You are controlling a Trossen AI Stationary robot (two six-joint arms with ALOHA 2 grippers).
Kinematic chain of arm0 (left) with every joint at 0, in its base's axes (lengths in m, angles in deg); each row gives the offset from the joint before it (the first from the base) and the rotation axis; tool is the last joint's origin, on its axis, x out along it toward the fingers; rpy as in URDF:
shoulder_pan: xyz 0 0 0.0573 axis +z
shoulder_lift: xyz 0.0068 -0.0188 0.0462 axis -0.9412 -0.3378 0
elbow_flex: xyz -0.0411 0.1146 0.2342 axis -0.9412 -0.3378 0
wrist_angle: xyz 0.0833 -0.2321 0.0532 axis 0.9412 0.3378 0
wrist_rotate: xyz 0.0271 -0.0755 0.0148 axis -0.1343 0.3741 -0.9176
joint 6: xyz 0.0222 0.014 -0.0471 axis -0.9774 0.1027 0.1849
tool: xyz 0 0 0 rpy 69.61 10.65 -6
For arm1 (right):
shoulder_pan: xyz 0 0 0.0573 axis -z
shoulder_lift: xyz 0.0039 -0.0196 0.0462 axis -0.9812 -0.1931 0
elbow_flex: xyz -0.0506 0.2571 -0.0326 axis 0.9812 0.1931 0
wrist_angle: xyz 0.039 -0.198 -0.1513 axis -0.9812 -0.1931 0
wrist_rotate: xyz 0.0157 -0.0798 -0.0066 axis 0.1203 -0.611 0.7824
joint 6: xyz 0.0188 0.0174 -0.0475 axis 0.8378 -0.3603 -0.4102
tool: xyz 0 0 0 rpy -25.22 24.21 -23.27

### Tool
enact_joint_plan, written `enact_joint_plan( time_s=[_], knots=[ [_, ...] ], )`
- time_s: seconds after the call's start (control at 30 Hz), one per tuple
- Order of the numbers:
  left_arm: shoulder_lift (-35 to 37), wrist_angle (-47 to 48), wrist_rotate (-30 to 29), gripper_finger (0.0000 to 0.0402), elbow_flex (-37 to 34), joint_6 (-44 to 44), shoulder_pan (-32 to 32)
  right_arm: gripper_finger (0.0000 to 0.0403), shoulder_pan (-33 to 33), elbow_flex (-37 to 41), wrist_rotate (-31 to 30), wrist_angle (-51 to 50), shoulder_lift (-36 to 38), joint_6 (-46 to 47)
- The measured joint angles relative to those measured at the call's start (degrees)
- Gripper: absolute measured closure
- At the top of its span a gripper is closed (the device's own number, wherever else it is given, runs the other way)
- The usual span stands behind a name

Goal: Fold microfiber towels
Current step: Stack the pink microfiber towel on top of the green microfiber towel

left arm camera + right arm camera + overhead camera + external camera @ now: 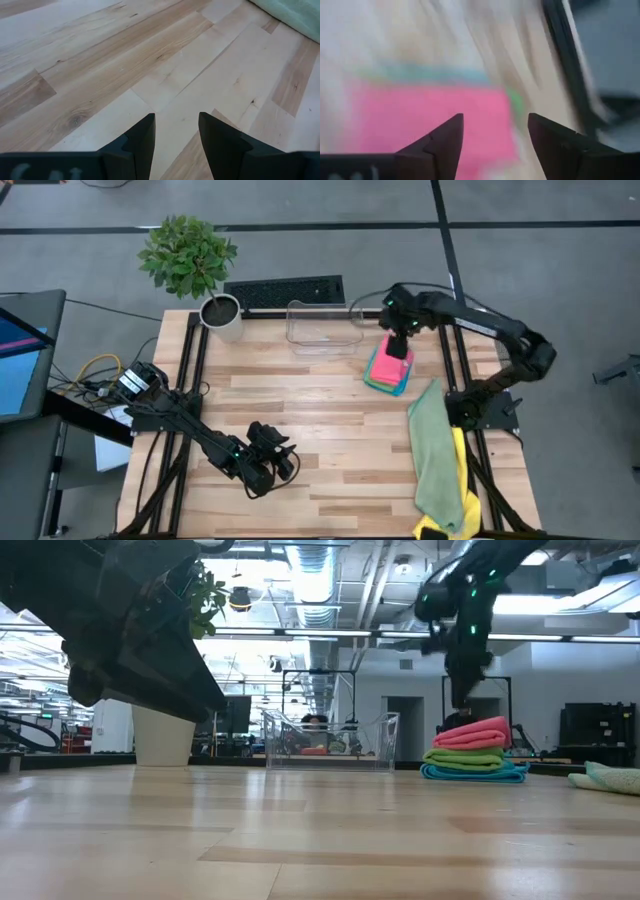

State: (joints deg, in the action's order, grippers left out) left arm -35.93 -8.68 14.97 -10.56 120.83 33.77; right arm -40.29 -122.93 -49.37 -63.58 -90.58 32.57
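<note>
Clear plastic bin, upper center, contents unclear. Right gripper, fingers spread, above 3 stacked towels; left gripper parted, holding nothing.

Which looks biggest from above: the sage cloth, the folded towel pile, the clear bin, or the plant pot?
1. Sage cloth, clearly largest.
2. Clear bin.
3. Folded towel pile, partly hidden by the right claw.
4. Plant pot, smallest; its leaves spread wider.
</note>
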Motion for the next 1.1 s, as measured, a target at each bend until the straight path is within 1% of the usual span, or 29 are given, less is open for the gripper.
enact_joint_plan(
  time_s=[0.07, 0.1, 0.13, 0.23, 0.3, 0.4, 0.47, 0.57, 0.67, 0.77, 0.83, 0.97, 1.03, 1.1],
  knots=[
    [0.0, 0.0, -0.1, 0.0258, 0.0, 0.0, 0.0, 0.0159, 1.6, 3.8, 12.5, 7.6, 4.9, 4.8],
    [0.0, 0.0, -0.4, 0.0258, 0.0, 0.0, 0.0, 0.0162, 2.1, 7.0, 17.1, 12.8, 7.6, 7.4],
    [0.0, 0.0, -0.7, 0.0258, 0.0, 0.0, 0.0, 0.0168, 2.0, 10.6, 18.9, 17.8, 10.4, 10.0],
    [0.0, 0.0, -1.1, 0.0258, 0.0, -1.3, 0.0, 0.0186, -0.8, 24.0, 18.7, 32.3, 17.8, 16.7],
    [0.0, -0.1, -1.4, 0.0258, 0.0, -2.3, 0.0, 0.0200, -3.7, 32.8, 16.5, 41.0, 21.7, 21.2],
    [0.0, -0.2, -1.7, 0.0258, 0.0, -3.6, 0.2, 0.0221, -8.2, 42.0, 9.1, 50.9, 25.4, 27.4],
    [0.0, -0.2, -1.7, 0.0258, 0.0, -4.4, 0.5, 0.0237, -11.2, 45.3, 4.9, 52.1, 26.5, 31.0],
    [0.0, -0.5, -1.9, 0.0258, 0.0, -4.7, 0.7, 0.0261, -15.7, 48.1, 0.2, 52.3, 27.1, 35.5],
    [0.0, -1.1, -2.5, 0.0258, 0.0, -4.7, 0.7, 0.0282, -19.9, 49.1, -4.6, 52.0, 26.4, 37.1],
    [0.0, -1.2, -2.5, 0.0258, 0.0, -4.6, 0.7, 0.0298, -22.5, 49.5, -9.4, 52.0, 25.0, 37.1],
    [0.0, -1.2, -2.5, 0.0258, 0.0, -4.5, 0.7, 0.0305, -23.1, 49.5, -11.4, 52.0, 23.7, 37.1],
    [0.0, -2.9, -3.0, 0.0258, 0.0, -5.1, 0.7, 0.0311, -23.2, 49.2, -11.5, 51.8, 21.4, 37.1],
    [0.0, -5.2, -3.0, 0.0258, 0.0, -8.3, 1.0, 0.0311, -23.2, 47.3, -10.8, 50.5, 21.7, 37.1],
    [0.0, -8.0, -2.4, 0.0258, 0.0, -13.1, 1.8, 0.0310, -23.6, 43.8, -8.8, 46.1, 24.1, 37.3]
  ],
)
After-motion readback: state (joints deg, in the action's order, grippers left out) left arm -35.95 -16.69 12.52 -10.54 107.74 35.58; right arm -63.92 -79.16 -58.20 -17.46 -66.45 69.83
